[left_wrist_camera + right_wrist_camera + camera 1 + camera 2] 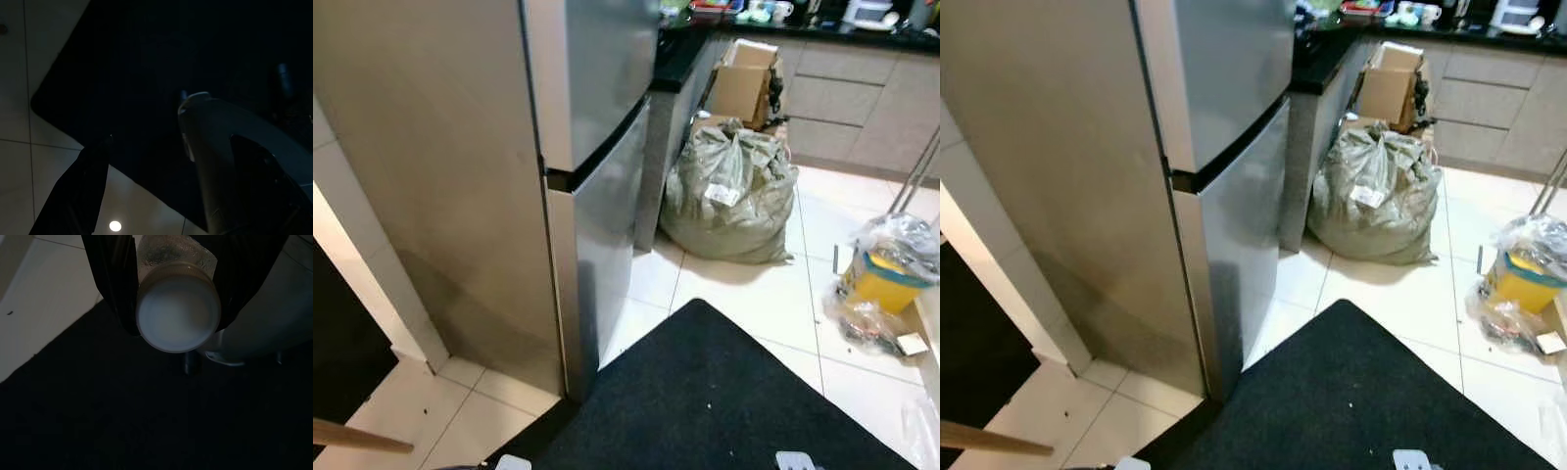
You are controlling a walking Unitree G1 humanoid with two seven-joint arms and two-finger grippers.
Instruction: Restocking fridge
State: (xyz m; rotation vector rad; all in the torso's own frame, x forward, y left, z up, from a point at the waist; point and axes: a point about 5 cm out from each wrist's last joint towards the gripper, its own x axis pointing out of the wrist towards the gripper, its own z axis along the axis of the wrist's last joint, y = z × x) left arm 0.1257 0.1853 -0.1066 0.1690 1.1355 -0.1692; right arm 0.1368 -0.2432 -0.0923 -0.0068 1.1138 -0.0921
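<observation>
In front of me stands the fridge [578, 166], tall and grey-silver, with both doors closed; a dark seam divides the upper door from the lower one. It fills the left half of my head view. Under me lies a black mat [724, 401] on the white tiled floor [759, 294], and one corner of the mat reaches nearly to the foot of the fridge.

To the right of the fridge is a dark counter [680, 54], and beside its base sits a big grey-green sack [729, 191], tied at the top, with a white label on it. Behind the sack a cardboard box [744, 83] leans against the cabinets. Further to the right, near the wall, I see a yellow bin [881, 279] with a clear plastic bag over it, and more crumpled plastic lies on the tiles just beside it.

My right gripper [177, 289] hangs low over the mat. Its two black fingers [115, 279] press from both sides on a bottle [177, 308] with a white cap — the cap points toward the wrist camera, and the body behind it looks clear. So the thing to stock is in my right gripper, not in the fridge.

My left gripper [146, 161] hangs idle above the mat's edge, in the shade. Its fingers are spread apart, with nothing between them.
</observation>
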